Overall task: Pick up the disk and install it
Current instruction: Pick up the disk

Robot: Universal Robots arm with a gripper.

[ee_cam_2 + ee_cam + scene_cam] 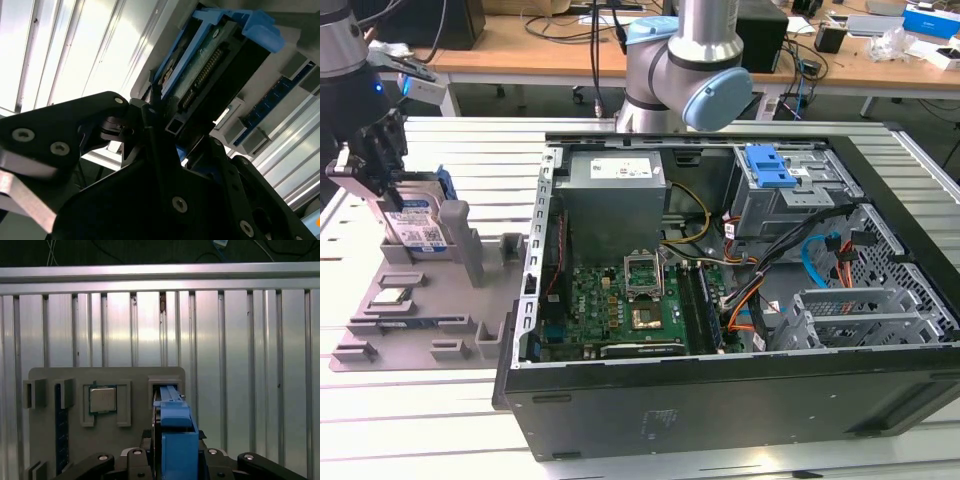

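The disk (pixel 418 222) stands on edge in a slot of the grey fixture tray (pixel 420 315) at the exterior view's left, its white-and-blue label facing out and blue carrier rails around it. My gripper (pixel 382 190) comes down on it from above, with the black fingers shut on the disk's two flat sides. In the first wrist view the blue carrier (pixel 177 440) sits between the fingers (pixel 135 457), its lower end at the tray's slot (pixel 165 386). The second wrist view shows the disk's connector edge (pixel 210 65) just beyond the gripper (pixel 162 125).
A small silver chip (pixel 388 296) (pixel 103 400) lies in a pocket of the tray. The open computer case (pixel 532 300) fills the exterior view's middle and right, with a blue-latched drive cage (pixel 770 165) at its far corner and a grey cage (pixel 860 315) nearer. Slotted aluminium table (pixel 480 140) lies below.
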